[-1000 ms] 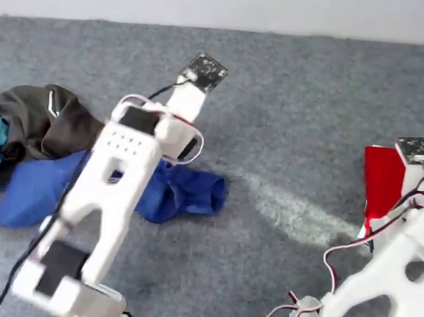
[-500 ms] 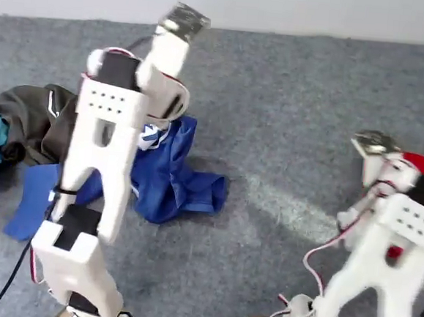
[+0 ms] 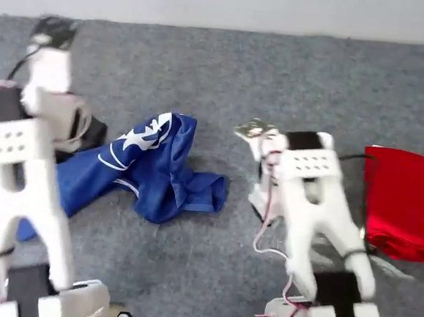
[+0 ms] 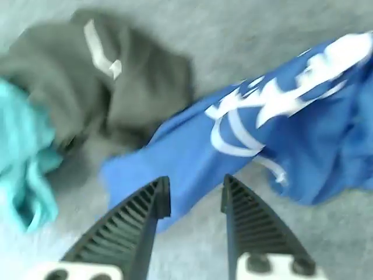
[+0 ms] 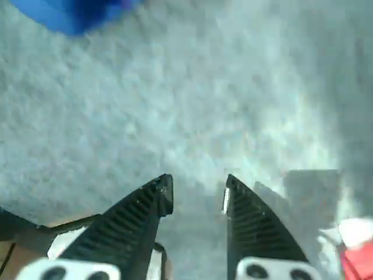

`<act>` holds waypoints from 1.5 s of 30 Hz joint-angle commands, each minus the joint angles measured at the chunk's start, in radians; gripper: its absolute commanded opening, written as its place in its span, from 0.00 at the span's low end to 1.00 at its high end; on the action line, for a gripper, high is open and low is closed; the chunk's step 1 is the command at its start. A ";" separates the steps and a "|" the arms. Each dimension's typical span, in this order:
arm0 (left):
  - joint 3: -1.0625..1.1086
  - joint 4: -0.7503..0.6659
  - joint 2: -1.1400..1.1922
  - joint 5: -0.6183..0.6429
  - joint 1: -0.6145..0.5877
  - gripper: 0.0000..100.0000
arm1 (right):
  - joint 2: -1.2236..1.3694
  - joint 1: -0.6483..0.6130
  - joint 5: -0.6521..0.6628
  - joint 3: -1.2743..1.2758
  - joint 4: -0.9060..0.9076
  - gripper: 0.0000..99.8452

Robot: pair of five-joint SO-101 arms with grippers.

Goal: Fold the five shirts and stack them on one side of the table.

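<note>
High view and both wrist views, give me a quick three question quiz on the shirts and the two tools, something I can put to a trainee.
1. True or false: the left tool is shut on the blue shirt.
2. What lies under the right tool? A a wooden tray; B the bare grey table; C a folded towel.
3. Fill in: the shirt lying on the right arm's side of the table is ___.

Key
1. False: its jaws stand open above the shirt's edge and hold nothing.
2. B.
3. Red: the red shirt.
</note>
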 commanded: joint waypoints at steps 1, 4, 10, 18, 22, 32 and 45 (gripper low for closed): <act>0.073 0.000 -0.137 -0.041 -0.114 0.15 | 0.070 -0.081 -0.012 -0.141 -0.007 0.14; 0.136 -0.025 -0.203 -0.060 -0.203 0.15 | 0.153 -0.139 -0.012 -0.219 0.008 0.14; 0.231 -0.040 -0.239 -0.058 -0.276 0.15 | 0.328 -0.249 -0.094 -0.338 0.028 0.25; 0.254 -0.040 -0.242 -0.058 -0.282 0.15 | 0.472 -0.335 -0.169 -0.457 0.018 0.31; 0.254 -0.038 -0.242 -0.057 -0.282 0.15 | 0.544 -0.348 -0.170 -0.502 -0.028 0.31; 0.254 -0.037 -0.241 -0.055 -0.282 0.15 | 0.605 -0.340 -0.161 -0.506 -0.110 0.01; 0.254 -0.040 -0.242 -0.055 -0.281 0.15 | 0.305 -0.211 -0.005 -0.526 0.104 0.01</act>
